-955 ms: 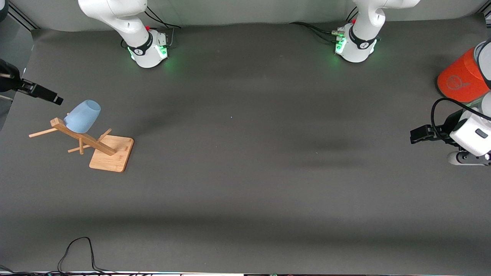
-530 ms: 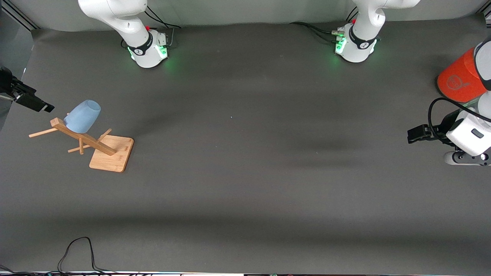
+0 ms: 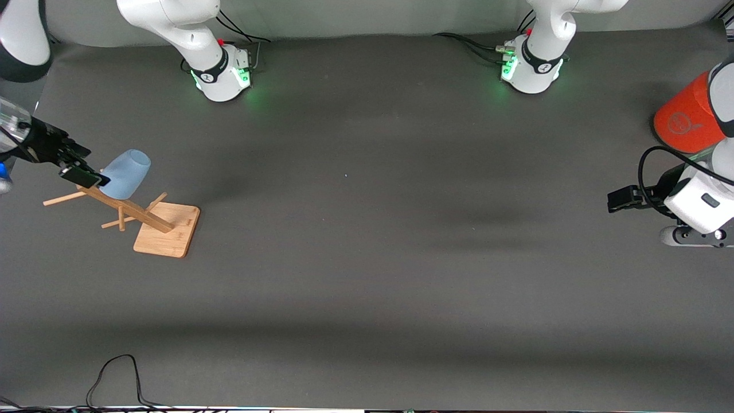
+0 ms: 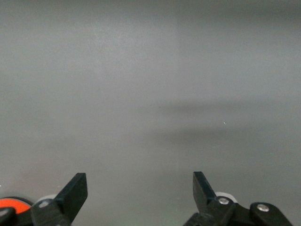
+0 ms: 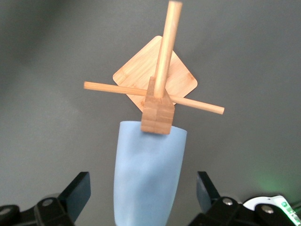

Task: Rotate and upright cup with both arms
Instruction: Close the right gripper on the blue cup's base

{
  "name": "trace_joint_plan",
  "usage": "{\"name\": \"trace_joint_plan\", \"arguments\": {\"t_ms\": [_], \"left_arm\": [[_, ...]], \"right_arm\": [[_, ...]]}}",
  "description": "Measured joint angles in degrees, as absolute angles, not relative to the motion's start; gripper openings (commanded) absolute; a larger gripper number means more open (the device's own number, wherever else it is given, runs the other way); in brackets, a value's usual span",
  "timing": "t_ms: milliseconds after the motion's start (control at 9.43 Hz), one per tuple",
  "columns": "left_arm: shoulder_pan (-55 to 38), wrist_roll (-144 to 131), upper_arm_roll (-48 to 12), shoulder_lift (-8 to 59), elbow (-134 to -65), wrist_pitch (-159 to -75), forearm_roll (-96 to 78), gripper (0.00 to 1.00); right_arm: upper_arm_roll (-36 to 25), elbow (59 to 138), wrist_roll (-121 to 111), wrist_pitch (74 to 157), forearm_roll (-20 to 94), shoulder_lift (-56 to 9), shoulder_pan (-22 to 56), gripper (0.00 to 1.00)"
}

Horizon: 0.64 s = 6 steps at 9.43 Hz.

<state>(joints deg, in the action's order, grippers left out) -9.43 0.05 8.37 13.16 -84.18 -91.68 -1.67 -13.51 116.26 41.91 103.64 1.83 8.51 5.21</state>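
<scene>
The pale-blue cup (image 3: 127, 172) hangs tilted, mouth down, on a peg of a wooden rack (image 3: 166, 229) at the right arm's end of the table. My right gripper (image 3: 86, 175) is open right beside the cup. In the right wrist view the cup (image 5: 148, 174) lies between the fingers of the right gripper (image 5: 143, 188) with a gap on each side, its narrow closed end toward the wrist, and the rack (image 5: 157, 70) lies past it. My left gripper (image 3: 616, 199) is open and empty over the left arm's end of the table. In the left wrist view the left gripper (image 4: 140, 186) faces bare mat.
An orange-red can (image 3: 685, 117) stands at the left arm's end of the table, partly covered by the left arm. A sliver of this can (image 4: 11, 203) shows in the left wrist view. A black cable (image 3: 114, 373) loops at the table's near edge.
My right gripper came down to the cup with its fingers either side. My left gripper drifted slightly toward the table's middle.
</scene>
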Motion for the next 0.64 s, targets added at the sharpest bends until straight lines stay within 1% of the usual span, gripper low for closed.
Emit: {"name": "trace_joint_plan", "arguments": {"t_ms": [318,636], "left_arm": [[-9.43,0.05,8.37,13.18,-84.18,-91.63,-1.68,1.00],[-9.43,0.05,8.37,13.20,-84.18,-91.60,-1.70,1.00]], "right_arm": [[-13.51,121.60,42.30,108.64,2.24,9.21,5.27,1.00],[-13.51,123.48,42.46,110.92,2.50,9.07,5.36,1.00]]}}
